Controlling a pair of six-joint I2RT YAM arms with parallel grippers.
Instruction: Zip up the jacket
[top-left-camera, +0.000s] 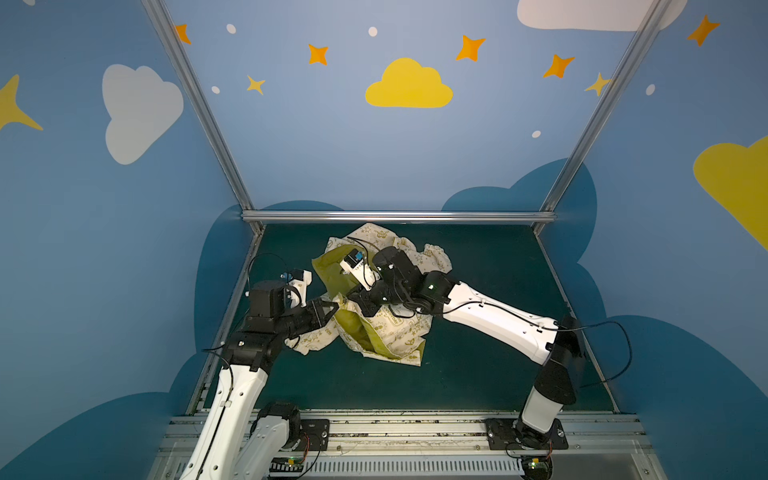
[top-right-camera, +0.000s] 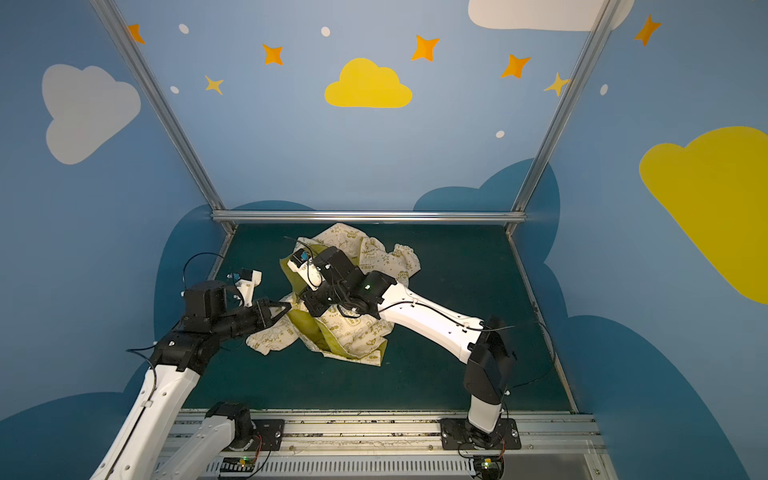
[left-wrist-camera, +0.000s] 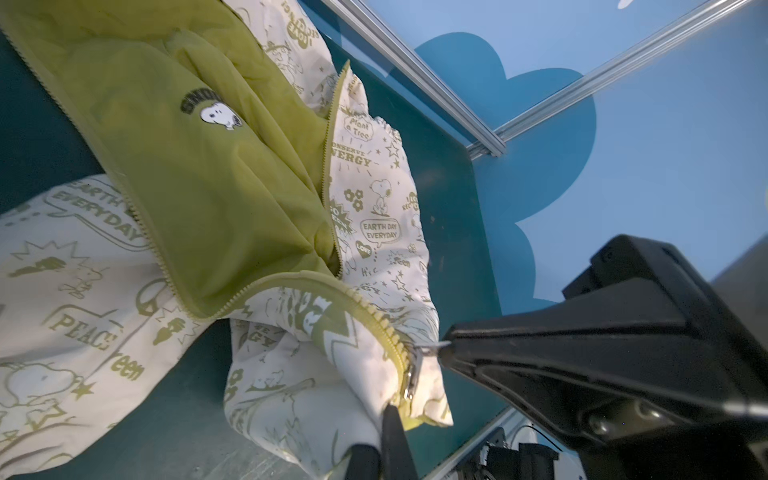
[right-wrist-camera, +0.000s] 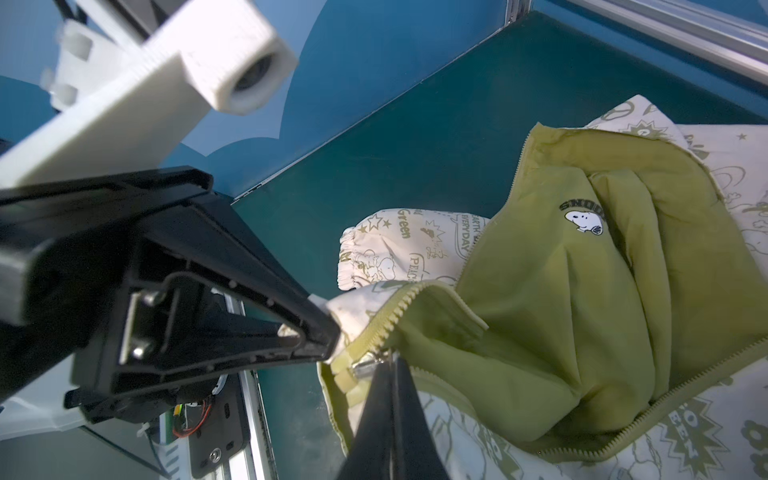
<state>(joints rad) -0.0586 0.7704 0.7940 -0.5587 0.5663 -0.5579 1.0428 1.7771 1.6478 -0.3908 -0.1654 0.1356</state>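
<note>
The jacket (top-left-camera: 395, 332) (top-right-camera: 353, 332) lies crumpled in the middle of the dark green table, cream print outside, olive lining (left-wrist-camera: 208, 187) (right-wrist-camera: 561, 311) turned up, front unzipped. My left gripper (top-left-camera: 337, 306) (top-right-camera: 289, 307) (left-wrist-camera: 390, 411) is shut on the cream bottom corner beside the zipper's lower end. My right gripper (top-left-camera: 352, 297) (top-right-camera: 305, 299) (right-wrist-camera: 392, 361) reaches across the jacket, its tip almost touching the left one, and is shut on the silver zipper pull (left-wrist-camera: 413, 374) (right-wrist-camera: 365, 368). The two rows of olive teeth (left-wrist-camera: 137, 216) run apart up the open front.
A sleeve with an elastic cuff (right-wrist-camera: 374, 253) lies on the table (top-left-camera: 478, 374) near the left arm. Aluminium frame rails (top-left-camera: 395, 216) and blue painted walls close in the back and sides. The arm bases sit on the front rail (top-left-camera: 415, 432).
</note>
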